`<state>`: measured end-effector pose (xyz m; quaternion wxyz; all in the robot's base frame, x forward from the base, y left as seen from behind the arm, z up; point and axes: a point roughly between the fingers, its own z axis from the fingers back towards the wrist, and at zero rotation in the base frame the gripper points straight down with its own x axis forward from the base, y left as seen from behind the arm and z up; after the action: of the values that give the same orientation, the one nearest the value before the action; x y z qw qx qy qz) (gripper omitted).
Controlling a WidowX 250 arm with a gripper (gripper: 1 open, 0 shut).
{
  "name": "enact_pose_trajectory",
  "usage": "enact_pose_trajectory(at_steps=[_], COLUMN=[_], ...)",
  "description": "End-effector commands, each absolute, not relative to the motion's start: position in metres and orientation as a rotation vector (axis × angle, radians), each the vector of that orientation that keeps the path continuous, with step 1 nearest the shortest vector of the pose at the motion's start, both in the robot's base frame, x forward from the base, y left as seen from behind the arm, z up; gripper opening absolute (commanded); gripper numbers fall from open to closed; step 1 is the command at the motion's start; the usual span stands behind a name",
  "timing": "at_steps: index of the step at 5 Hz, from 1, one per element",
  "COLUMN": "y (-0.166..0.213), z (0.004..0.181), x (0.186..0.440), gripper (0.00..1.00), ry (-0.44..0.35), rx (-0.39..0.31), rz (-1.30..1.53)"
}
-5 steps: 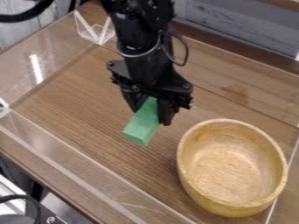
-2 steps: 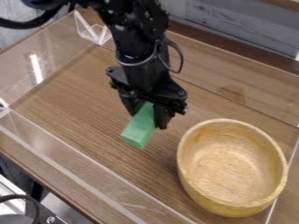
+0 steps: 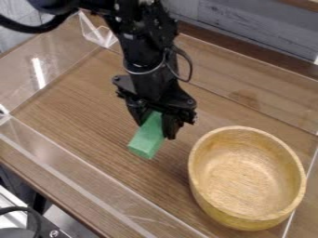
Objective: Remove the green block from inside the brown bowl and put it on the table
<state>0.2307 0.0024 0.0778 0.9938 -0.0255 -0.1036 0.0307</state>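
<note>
Across the brown wood-grain desk [image 3: 74,102], walled at its edges with clear plastic, the black robot arm [image 3: 139,37] reaches down from the upper left. At the lower right sits the brown bowl [image 3: 246,177] — round, pale wood, nothing inside it. Just left of the bowl, the claw [image 3: 158,115] points steeply down, pinching the upper end of the green block [image 3: 147,141] — tilted, lower end close above the desk; contact unclear.

The green block [image 3: 147,139] hangs tilted, low over the table [image 3: 74,112]. The tan bowl [image 3: 246,177] sits just right of it.
</note>
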Motion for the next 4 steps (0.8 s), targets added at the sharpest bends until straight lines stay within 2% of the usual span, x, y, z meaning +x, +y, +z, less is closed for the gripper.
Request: enact_pose_trajectory(at_steps=[1, 4], y=[0.0062, 0.0109], z=[0.0837, 0.0806], x=[0.2396, 0.2485], gripper=[0.0, 0.0], ry=[-0.244, -0.255], rx=[-0.048, -0.051], rz=[0.063, 0.076])
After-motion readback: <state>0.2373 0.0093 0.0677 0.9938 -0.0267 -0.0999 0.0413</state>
